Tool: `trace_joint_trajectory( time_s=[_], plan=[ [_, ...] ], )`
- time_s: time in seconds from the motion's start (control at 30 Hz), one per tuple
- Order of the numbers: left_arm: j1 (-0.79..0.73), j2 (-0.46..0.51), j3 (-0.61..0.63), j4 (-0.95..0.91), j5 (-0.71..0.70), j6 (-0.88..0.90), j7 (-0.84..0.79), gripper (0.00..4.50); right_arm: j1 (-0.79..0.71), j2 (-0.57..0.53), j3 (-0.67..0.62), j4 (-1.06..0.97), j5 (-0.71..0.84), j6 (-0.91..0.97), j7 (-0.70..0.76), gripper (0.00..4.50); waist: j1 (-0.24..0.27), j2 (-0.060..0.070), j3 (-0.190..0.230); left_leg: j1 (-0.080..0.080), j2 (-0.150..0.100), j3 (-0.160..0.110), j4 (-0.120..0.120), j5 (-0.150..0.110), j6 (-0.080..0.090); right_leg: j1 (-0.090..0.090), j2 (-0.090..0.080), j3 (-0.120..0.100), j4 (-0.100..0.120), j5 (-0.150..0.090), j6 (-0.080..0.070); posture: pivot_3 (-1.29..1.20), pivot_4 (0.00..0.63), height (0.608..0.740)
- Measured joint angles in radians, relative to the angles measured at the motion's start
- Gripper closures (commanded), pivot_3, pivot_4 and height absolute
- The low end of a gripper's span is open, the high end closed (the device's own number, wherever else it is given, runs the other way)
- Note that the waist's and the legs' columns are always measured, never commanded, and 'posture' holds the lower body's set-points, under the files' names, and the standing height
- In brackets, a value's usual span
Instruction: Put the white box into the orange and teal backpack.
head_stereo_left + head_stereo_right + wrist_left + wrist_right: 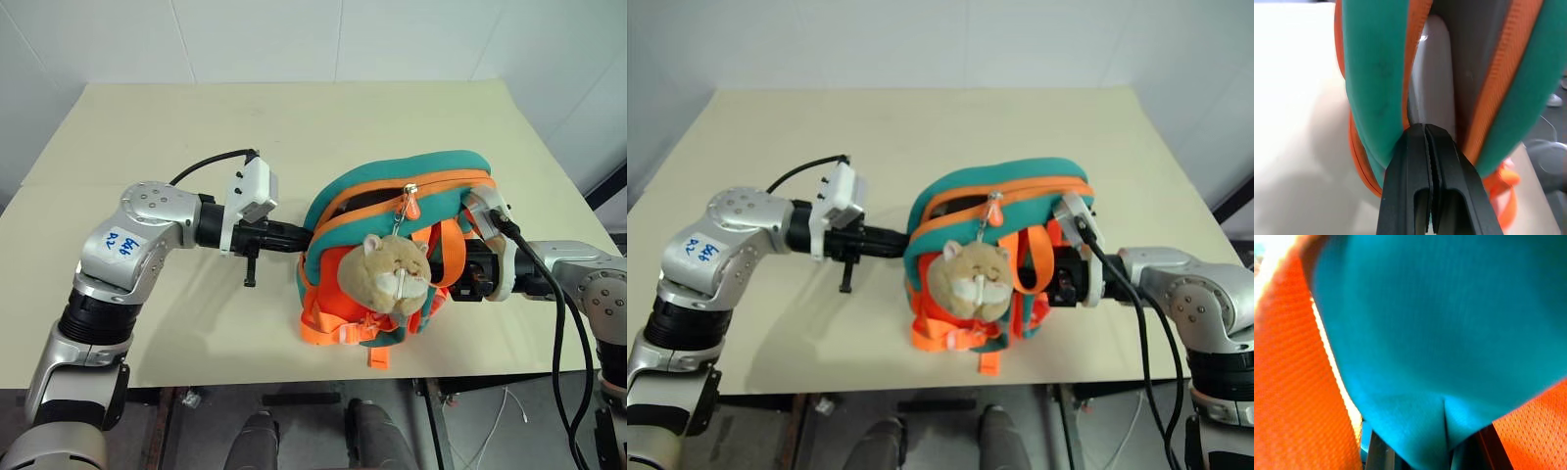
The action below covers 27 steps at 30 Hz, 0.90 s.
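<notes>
One orange and teal backpack (392, 245) stands near the front edge of a pale table (294, 127), its zipped mouth gaping toward the camera, and the rest of the tabletop around it is bare. A tan plush charm (390, 274) hangs over the bag's near face, covering part of the orange front panel, and orange straps (451, 250) drape down beside it. The left gripper (299, 235) reaches in from the left, level with the bag's mouth, and in the left wrist view its two black fingers (1420, 171) are pressed flat together, tips at the gap between the teal rim and the orange zipper trim. Just past those tips sits the one white box (1435, 73), already inside the bag, a rounded pale end showing between the two sides of the opening; the fabric hides the rest of it, so its lettering cannot be read. The right gripper (458, 279) comes in from the right against the bag's side, behind the straps. Its jaws stand narrow, and in the right wrist view they pinch a fold of the backpack's teal fabric (1444, 431), which hides most of the fingers. Black cables (549, 294) run along the right arm, and another loops from the left wrist.
</notes>
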<state>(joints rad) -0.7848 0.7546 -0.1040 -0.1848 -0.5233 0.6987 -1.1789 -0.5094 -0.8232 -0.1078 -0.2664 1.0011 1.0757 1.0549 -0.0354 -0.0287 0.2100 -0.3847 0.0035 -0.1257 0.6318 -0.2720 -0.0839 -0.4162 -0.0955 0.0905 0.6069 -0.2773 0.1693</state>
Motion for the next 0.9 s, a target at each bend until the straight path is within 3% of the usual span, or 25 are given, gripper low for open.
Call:
trace_joint_trajectory(
  time_s=[0.17, 0.3, 0.43, 0.8, 0.9],
  plan=[
    [-0.105, 0.076, 0.198, 0.038, -0.146, 0.073, -0.045, 4.43, 0.005, 0.005, 0.001, 0.001, -0.004, -0.005, 0.0, 4.4, 0.004, 0.0, 0.0, 0.0, 0.0, 0.0, 0.0, 0.0, 0.0, 0.0, 0.0, 0.0, 0.0, 0.0, 0.0, 0.0, 0.15, 0.74],
    [-0.123, 0.042, 0.221, 0.039, -0.241, 0.143, -0.041, 4.43, -0.001, 0.009, 0.005, 0.006, -0.01, -0.007, 0.001, 4.4, 0.006, 0.0, 0.0, 0.0, 0.0, -0.001, 0.0, 0.0, 0.0, 0.0, 0.0, -0.001, 0.0, 0.0, 0.0, 0.0, 0.15, 0.74],
    [-0.183, 0.039, 0.201, 0.033, -0.288, 0.187, -0.047, 3.53, -0.01, 0.01, 0.017, 0.015, -0.016, -0.01, 0.005, 4.4, 0.002, 0.0, 0.0, 0.0, 0.0, 0.0, 0.0, 0.0, 0.0, 0.0, 0.0, 0.0, 0.0, 0.0, 0.0, 0.0, 0.15, 0.74],
    [-0.262, 0.063, 0.116, 0.03, -0.246, 0.07, -0.188, 0.05, -0.015, 0.01, 0.025, 0.034, -0.025, -0.026, 0.022, 4.4, 0.002, 0.0, 0.0, 0.001, 0.0, 0.0, 0.0, 0.0, 0.0, 0.0, 0.0, 0.0, 0.0, 0.0, 0.0, 0.0, 0.15, 0.74],
    [-0.262, 0.039, 0.101, 0.036, -0.19, -0.043, -0.216, 0.02, -0.019, 0.01, 0.027, 0.037, -0.029, -0.027, 0.024, 4.4, 0.006, 0.0, 0.0, 0.0, 0.0, 0.0, 0.0, 0.0, 0.0, 0.0, 0.0, 0.0, -0.001, 0.0, 0.0, 0.0, 0.15, 0.74]
  ],
)
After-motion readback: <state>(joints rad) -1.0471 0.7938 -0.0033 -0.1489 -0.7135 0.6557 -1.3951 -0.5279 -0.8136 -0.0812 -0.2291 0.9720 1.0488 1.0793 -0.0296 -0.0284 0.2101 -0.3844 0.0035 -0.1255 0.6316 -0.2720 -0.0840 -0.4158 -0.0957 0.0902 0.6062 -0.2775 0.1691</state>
